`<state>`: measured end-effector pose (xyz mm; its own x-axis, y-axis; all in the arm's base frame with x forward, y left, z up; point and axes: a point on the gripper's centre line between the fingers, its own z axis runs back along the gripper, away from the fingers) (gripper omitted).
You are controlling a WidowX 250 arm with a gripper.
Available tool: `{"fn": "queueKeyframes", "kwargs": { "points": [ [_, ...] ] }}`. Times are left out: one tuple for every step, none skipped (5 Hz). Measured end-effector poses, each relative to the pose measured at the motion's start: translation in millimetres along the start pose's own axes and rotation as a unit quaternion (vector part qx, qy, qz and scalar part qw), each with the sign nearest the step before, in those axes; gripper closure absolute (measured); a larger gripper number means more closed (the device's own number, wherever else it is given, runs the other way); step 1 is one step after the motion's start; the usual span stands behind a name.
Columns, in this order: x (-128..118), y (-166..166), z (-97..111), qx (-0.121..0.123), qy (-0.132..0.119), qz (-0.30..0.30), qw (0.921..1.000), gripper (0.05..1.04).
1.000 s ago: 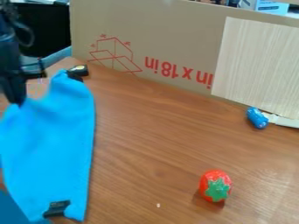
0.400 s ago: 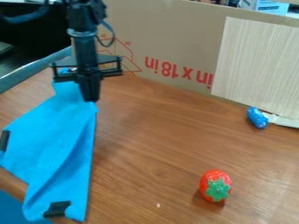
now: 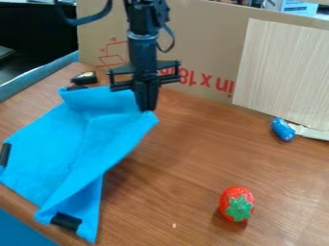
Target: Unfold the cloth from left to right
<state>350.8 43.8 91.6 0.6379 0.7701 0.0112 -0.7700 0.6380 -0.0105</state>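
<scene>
Fixed camera above worktop [image 3: 186,178], probably fairly near, slanting down from 6 o'clock toward cardboard [image 3: 208,33] at 12 o'clock.

Upside-down red print [image 3: 206,80] on cardboard [image 3: 193,29], seemingly dimensions, partly hidden

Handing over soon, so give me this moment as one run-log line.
black two-finger gripper: shut on bright blue fabric cloth | cloth: gripped part raised | red toy strawberry with green leaves: right of cloth in view | unfolding: incomplete
</scene>
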Motion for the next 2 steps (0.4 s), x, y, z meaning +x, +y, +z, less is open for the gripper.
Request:
{"fn": "queueKeyframes", "kwargs": {
  "points": [
    [3,-22,0,-0.013,0.019,0.031,0.9992,1.032],
    [3,-42,0,-0.022,0.034,0.045,0.9982,1.032]
  ]
}}
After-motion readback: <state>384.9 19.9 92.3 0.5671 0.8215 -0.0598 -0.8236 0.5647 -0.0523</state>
